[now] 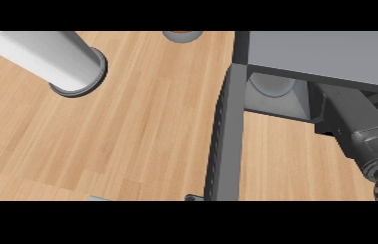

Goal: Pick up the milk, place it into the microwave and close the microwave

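Milk: a pale, rounded shape (272, 83) stands just inside the microwave's opening, under the front lip of its top. It is most likely the milk, though only its upper part shows.
Microwave: its grey top (317, 50) fills the upper right of the view.
Door: the door (225, 138) is swung wide open and seen edge-on, a dark strip running from the oven's front corner down toward the lower edge.
Right hand: dark jointed parts (358, 138) sit at the right edge, just beside the opening. How far open the hand is, and whether it has hold of anything, cannot be told.
Left hand: it does not show; a pale grey cylinder (55, 58) with a dark ring at its end lies across the upper left, well apart from the door.
Counter: light wood (133, 138), with 1 small grey object (182, 35) at the top edge.
Stage: placing looks done; closing is not yet done.
Risk 1: the right hand may brush the milk on withdrawal and tip it.
Risk 2: the milk stands close to the front, so the closing door could strike it and stay ajar.
Risk 3: pushing the door near its hinge could slip along the edge.
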